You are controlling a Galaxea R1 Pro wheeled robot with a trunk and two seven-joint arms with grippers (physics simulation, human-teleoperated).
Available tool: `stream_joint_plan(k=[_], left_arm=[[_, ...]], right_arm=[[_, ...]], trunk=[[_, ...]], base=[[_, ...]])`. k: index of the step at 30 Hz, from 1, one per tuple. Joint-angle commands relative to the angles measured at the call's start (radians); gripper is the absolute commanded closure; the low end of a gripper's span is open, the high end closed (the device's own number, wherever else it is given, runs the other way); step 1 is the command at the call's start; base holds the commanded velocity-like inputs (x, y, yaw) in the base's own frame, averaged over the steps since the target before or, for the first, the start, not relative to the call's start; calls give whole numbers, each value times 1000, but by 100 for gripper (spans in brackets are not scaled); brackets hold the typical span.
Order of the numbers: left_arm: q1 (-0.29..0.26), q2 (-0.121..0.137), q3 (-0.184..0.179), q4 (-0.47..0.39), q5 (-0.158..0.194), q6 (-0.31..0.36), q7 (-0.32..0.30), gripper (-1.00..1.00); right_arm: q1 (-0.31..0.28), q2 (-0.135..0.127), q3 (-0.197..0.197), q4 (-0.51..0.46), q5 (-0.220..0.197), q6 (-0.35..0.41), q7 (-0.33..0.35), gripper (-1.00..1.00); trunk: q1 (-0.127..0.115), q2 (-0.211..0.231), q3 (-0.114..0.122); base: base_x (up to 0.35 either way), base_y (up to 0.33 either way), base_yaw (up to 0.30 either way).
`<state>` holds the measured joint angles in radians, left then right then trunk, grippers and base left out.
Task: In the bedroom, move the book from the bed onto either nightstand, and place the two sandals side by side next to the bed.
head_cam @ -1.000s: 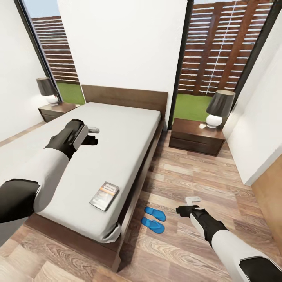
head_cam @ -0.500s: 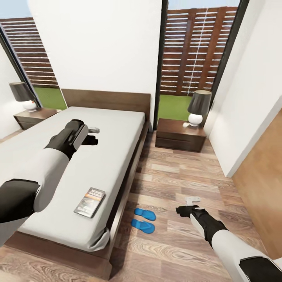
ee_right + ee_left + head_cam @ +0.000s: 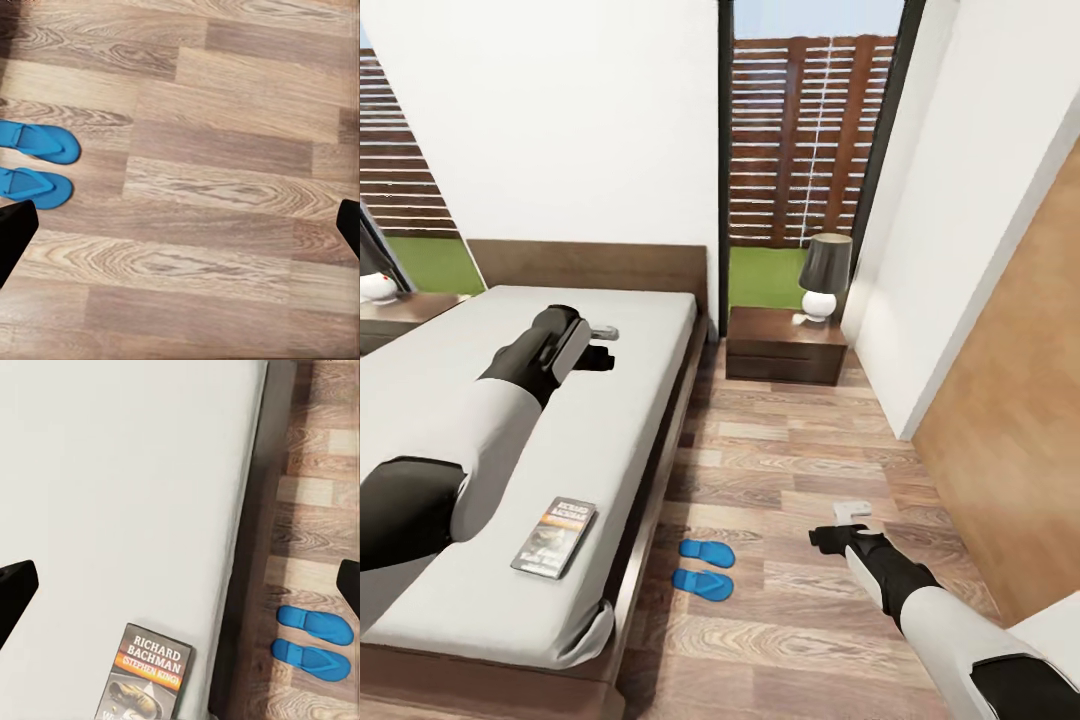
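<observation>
The two bright blue flip-flop sandals already lie paired beside the grey-mattressed wooden bed, the dark orange-banded paperback still there; both end effectors, left and right, are spread, empty.

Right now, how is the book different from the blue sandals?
The book lies up on the bed's grey mattress; the sandals lie down on the wood floor beside the bed. The book is one dark rectangle with an orange band and white lettering; the sandals are two plain bright blue, rounded shapes. All lie flat, and no claw touches them.
</observation>
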<state>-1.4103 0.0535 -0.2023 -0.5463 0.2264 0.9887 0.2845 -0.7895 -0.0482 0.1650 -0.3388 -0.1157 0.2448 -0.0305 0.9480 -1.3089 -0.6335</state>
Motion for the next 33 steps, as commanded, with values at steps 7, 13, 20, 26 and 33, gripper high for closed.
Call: stream_joint_plan(k=[7, 13, 20, 26, 33], left_arm=[[0, 2, -8, -1, 11, 4, 8, -100], [0, -2, -8, -1, 14, 4, 7, -100], [12, 7, -8, 9, 10, 0, 37, -100], [15, 5, -3, 211, 3, -52, 72, -100], [16, 44, -6, 367, 7, -211, 56, -100]], right_arm=[[-1, -1, 8, -2, -9, 5, -5, -100], [-1, -1, 8, -2, -10, 5, -5, -100], [-1, -1, 9, -2, -10, 4, -5, -100], [-1, -1, 8, -3, -10, 3, -4, -100], [-1, -1, 9, -3, -10, 0, -4, -100]], trunk=[[0, -1, 7], [0, -1, 10], [0, -1, 10], [0, -1, 10], [0, -1, 10]], base=[[43, 15, -233], [212, 125, -85], [75, 42, -9], [1, 0, 0], [0, 0, 0]])
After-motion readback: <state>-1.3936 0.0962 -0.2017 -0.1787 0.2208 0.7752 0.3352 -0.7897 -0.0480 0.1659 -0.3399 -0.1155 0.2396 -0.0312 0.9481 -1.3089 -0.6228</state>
